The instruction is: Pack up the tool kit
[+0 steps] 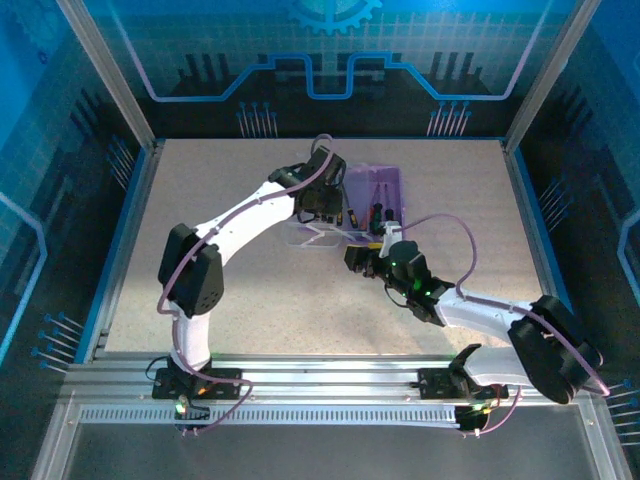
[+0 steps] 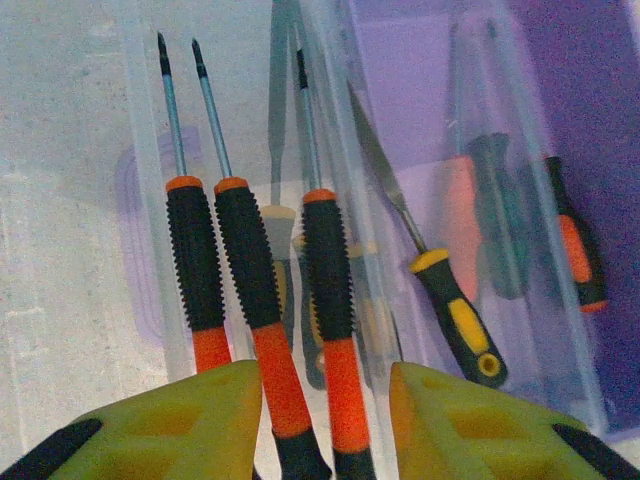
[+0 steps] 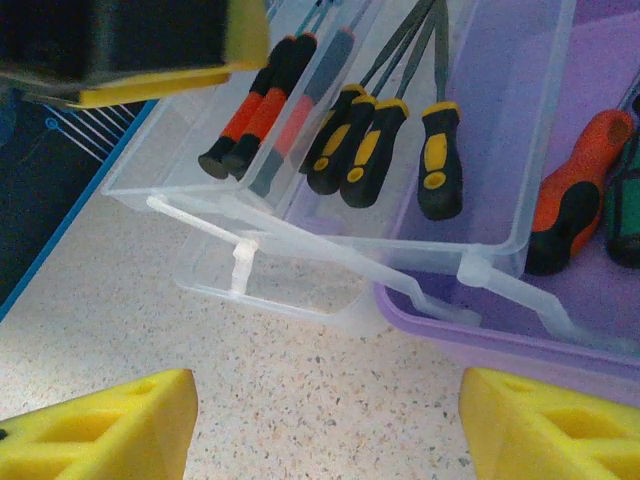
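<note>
The tool kit (image 1: 372, 200) lies open on the table (image 1: 220, 190), at about one o'clock from the table's middle in the top view. Its purple case (image 3: 470, 325) is thin translucent plastic, smooth and slightly flexible. It is probably light enough to skate on the speckled top if pushed.

The clear hinged section (image 3: 300, 262) folds out at nine o'clock of the case on slim clear link arms (image 3: 510, 290). These look like the frailest part and are no place to grip. The stiffer rim or wall would be safer.

Three orange-and-black screwdrivers (image 2: 328, 290) lie side by side in the clear section, with yellow-and-black screwdrivers (image 3: 375, 150) in the next compartment. A stubbier orange-handled driver (image 3: 575, 185) rests in the purple base. Their shafts are thin, hard steel, and the ribbed rubber handles are the part to pinch, since they are the least slippery.

The left gripper (image 2: 325, 390) hangs over the orange handles with its yellow fingers (image 2: 190, 420) parted. Two handles run between them with slack on one side, so it appears to clamp nothing.

The right gripper (image 3: 328, 400) sits at five o'clock of the clear section. It is low over bare table, spread wide and empty.
</note>
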